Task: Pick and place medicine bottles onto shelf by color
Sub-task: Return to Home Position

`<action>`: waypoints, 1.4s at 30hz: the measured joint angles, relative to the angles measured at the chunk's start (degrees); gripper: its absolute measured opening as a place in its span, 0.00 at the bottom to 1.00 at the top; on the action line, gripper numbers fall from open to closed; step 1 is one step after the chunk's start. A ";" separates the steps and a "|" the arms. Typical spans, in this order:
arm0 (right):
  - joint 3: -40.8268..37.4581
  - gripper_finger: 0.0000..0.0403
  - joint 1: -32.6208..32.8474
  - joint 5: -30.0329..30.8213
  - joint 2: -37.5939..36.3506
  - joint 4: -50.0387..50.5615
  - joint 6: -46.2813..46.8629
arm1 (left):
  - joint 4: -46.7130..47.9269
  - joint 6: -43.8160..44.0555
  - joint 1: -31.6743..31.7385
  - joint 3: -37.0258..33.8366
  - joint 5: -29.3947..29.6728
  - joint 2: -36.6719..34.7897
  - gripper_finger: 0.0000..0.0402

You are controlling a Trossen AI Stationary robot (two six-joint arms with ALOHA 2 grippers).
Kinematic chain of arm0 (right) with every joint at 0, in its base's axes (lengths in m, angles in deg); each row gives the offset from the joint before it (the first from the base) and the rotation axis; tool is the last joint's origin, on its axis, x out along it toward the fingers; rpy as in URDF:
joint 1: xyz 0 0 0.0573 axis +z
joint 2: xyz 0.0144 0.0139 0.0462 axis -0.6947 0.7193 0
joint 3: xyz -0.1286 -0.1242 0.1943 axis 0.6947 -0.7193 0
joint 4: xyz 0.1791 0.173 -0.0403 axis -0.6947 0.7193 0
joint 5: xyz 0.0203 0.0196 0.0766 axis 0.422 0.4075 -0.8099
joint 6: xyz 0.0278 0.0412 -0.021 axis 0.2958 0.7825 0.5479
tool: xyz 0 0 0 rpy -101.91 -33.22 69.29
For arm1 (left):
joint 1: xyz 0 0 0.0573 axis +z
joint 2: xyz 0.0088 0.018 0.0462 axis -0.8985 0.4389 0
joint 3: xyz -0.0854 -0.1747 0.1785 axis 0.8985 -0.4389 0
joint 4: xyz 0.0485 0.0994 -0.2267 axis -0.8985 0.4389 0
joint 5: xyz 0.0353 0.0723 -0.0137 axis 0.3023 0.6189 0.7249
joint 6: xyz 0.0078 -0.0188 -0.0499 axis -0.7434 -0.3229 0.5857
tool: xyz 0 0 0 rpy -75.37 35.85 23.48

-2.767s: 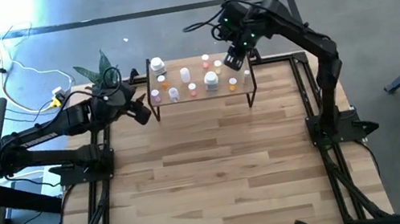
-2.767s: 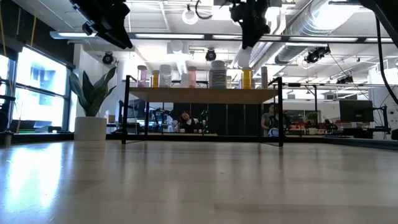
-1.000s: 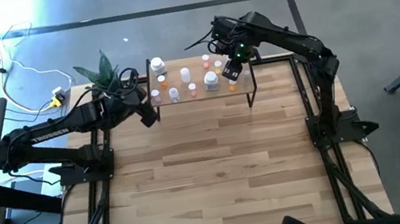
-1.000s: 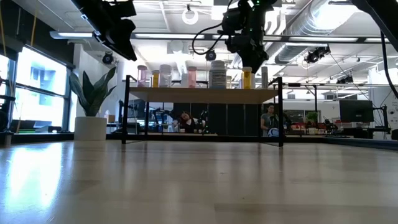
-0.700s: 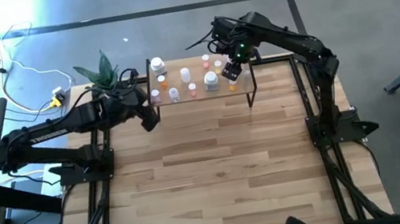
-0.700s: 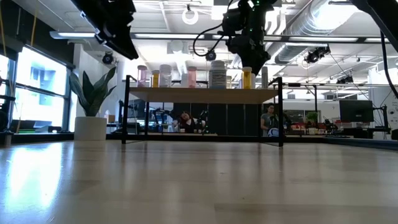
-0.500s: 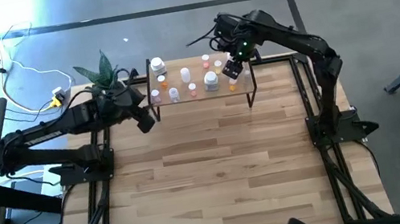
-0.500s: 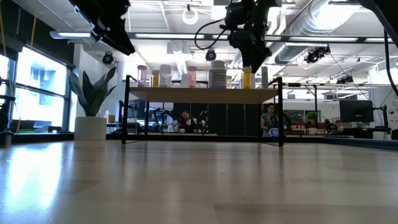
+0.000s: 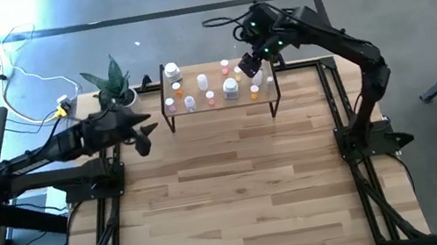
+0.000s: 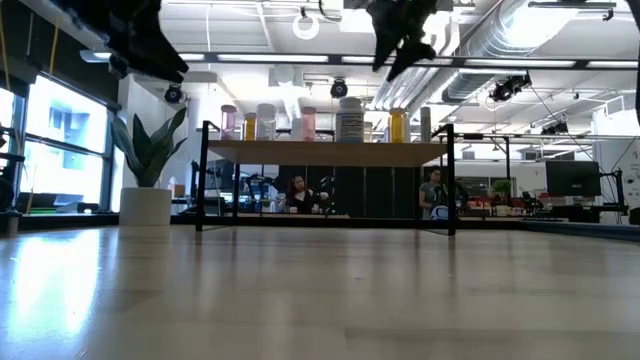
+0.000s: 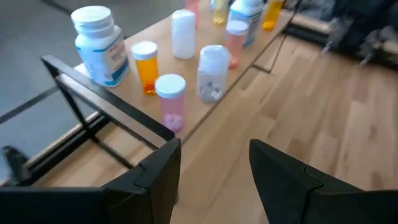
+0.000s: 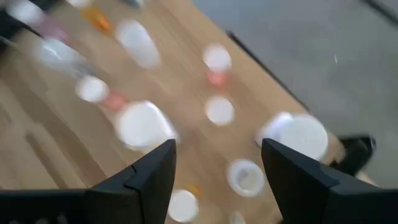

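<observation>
Left gripper: part open and empty. Its wrist view shows a clear gap between the two fingers. Compared with half a second ago, it has pulled away from the left end of the shelf. It now hangs over the bench near the potted plant, apart from the shelf frame.

Next out, the shelf stands at the far edge of the bench and carries every one of the medicine bottles we can find. None lies on the bench planks. In the left wrist view, the nearest corner holds a pink vial with a white cap. A clear vial and an orange vial come next, with a large white bottle behind them. All stand upright.

Farthest, the right gripper is over the right-hand part of the shelf, also part open and empty. A moment ago it sat low, just above the orange bottle at that end. The low view now shows it raised well clear of the bottle tops.

Both arms have let go and are backing off, so we judge placement finished, with only the retreat to rest remaining. We cannot confirm the colour grouping from these views. The right arm should clear the shelf upward before swinging back, since the bottles look light and easily toppled.
</observation>
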 joint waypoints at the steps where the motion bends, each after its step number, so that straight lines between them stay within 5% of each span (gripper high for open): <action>1: 0.00 0.56 0.61 0.00 -0.65 -1.17 0.20 | -1.49 0.09 -0.49 -1.89 -0.08 -1.75 0.45; 17: 0.00 0.56 11.29 -0.75 -11.90 -9.08 7.06 | -21.98 8.12 -9.71 -26.54 -2.14 -25.63 0.45; 27: 0.00 0.56 13.85 0.41 -19.15 -10.16 9.96 | -35.76 3.61 -11.96 -36.53 -3.27 -27.28 0.45; 37: -0.80 0.56 14.44 5.10 -31.04 -9.69 0.39 | -36.70 4.49 -11.96 -40.15 -8.01 -26.64 0.45; 42: -9.05 0.56 17.58 10.74 -40.05 -10.19 -0.59 | -36.44 4.49 -11.96 -40.15 -7.98 -26.58 0.45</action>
